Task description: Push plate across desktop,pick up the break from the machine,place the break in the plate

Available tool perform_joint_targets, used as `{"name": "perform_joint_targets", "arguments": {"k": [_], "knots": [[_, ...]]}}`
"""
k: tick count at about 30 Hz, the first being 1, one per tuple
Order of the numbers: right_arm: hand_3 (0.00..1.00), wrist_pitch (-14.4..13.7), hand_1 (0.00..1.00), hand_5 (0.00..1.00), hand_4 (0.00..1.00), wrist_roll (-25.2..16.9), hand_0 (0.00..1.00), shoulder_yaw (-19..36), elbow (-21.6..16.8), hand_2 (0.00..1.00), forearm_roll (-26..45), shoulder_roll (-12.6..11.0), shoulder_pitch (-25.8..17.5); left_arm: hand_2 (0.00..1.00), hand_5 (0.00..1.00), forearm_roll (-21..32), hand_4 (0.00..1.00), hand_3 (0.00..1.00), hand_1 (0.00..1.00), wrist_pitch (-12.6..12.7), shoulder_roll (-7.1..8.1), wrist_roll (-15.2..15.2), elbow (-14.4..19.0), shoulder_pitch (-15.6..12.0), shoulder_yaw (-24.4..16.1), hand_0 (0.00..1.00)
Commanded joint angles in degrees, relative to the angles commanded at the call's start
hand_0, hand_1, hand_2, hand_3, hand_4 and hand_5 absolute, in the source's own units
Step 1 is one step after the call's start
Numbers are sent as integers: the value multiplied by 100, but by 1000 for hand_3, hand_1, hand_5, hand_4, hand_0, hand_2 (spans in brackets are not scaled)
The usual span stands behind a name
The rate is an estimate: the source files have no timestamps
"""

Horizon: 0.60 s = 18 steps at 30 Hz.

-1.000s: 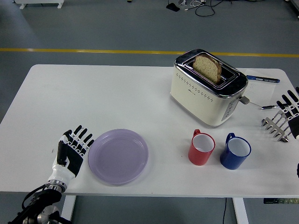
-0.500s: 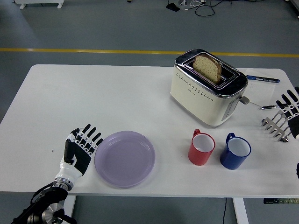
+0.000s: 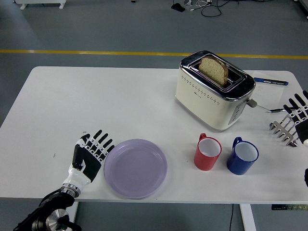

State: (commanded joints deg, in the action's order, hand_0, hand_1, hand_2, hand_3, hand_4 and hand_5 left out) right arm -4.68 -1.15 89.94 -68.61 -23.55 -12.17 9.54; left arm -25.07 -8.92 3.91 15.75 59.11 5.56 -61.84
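We note the left hand [image 3: 90,154] lying flat near the front edge of the white worktop [image 3: 96,101], fingers stretched wide and holding nothing, its fingertips [image 3: 107,143] against the left rim of the lilac plate [image 3: 136,168]. The plate sits empty near the front edge, left of centre, with the arm coming in from the lower left corner. The cream toaster [image 3: 214,96] stands toward the back right, set at an angle, and one slice of bread [image 3: 213,69] stands upright in its slot, the top half showing above the chrome lid. In front of the toaster we see a red mug [image 3: 207,152] and a blue mug [image 3: 242,156] side by side, close but not touching, both upright with handles turned toward the back. The right hand [image 3: 299,113] shows only partly at the right edge of the frame, black fingers extended and loose, holding nothing, just above a small metal rack [image 3: 284,131]. A blue pen [image 3: 271,81] lies behind the toaster near the back right corner. The plate is well apart from the toaster.
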Motion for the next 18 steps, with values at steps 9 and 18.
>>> {"name": "perform_joint_targets", "arguments": {"k": [9,18], "knots": [[635,-4,637,565,448,-1,672,14,2,640,0,5,-2,903,998,46,508,903,847,-73,-25,-5,-18,148,80,832],[635,-2,637,566,449,-1,672,31,-1,640,-1,10,14,896,998,182,511,881,844,-237,-21,-87,-62,250,233,830]]}}
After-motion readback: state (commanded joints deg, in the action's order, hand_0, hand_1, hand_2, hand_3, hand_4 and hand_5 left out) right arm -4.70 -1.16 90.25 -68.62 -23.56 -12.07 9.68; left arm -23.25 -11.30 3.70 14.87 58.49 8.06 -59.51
